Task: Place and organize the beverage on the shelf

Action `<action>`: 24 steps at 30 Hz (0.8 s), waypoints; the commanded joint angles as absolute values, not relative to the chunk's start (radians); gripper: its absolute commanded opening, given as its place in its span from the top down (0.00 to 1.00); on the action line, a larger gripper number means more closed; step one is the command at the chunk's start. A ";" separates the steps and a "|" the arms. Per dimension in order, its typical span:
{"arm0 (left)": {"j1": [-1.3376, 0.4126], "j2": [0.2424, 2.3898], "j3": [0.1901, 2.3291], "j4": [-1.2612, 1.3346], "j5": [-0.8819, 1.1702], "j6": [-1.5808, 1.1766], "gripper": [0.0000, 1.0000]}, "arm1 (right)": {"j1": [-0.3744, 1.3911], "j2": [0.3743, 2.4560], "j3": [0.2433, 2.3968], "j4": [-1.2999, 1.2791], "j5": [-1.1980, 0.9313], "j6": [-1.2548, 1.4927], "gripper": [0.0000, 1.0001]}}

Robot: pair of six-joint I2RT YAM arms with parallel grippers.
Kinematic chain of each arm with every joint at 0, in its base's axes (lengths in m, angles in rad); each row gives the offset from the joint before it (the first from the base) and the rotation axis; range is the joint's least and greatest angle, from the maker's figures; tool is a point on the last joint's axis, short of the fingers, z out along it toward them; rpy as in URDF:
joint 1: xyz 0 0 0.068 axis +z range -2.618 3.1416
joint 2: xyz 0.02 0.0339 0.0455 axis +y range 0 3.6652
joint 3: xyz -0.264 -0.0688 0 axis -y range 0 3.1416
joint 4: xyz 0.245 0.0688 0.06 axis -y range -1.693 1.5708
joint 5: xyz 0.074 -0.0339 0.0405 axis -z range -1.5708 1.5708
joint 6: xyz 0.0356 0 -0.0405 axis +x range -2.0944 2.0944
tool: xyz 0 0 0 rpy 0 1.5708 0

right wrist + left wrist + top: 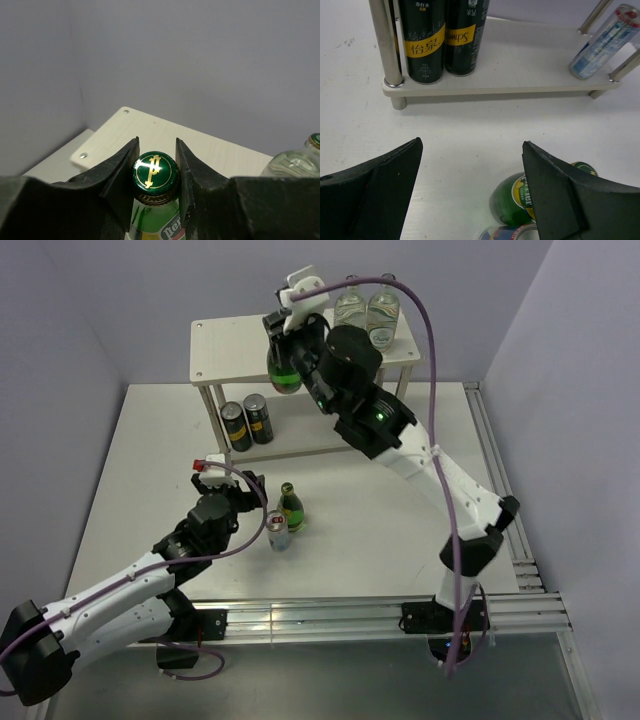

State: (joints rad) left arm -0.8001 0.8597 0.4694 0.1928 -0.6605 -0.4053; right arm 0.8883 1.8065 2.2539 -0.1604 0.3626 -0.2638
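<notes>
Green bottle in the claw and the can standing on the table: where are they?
held green bottle (pixel 152 171), right wrist view, cap top.
table can (pixel 278 535), top external view, its side.

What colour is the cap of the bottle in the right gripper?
Dark green cap, printed in gold; right wrist view.

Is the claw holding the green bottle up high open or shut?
Shut. The right gripper's fingers press both sides of the green bottle's cap, above the shelf.

So pale lavender-grey walls (pixel 70 330) are boxing in a white table (pixel 400 530) on three sides, soft even light is falling across it, and silver aluminium rails (pixel 330 612) are running along its near and right edges.
</notes>
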 commanded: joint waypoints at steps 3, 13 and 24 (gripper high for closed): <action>-0.802 0.796 0.471 0.242 -0.557 -0.387 0.12 | 0.974 1.505 2.099 0.078 0.448 -0.307 1.00; -0.853 0.525 0.482 0.285 -0.181 -0.321 0.04 | 0.994 1.319 1.820 0.022 0.505 -0.173 1.00; -0.890 0.652 0.664 0.209 0.046 -0.194 0.06 | 0.993 1.333 1.799 -0.106 0.486 -0.017 1.00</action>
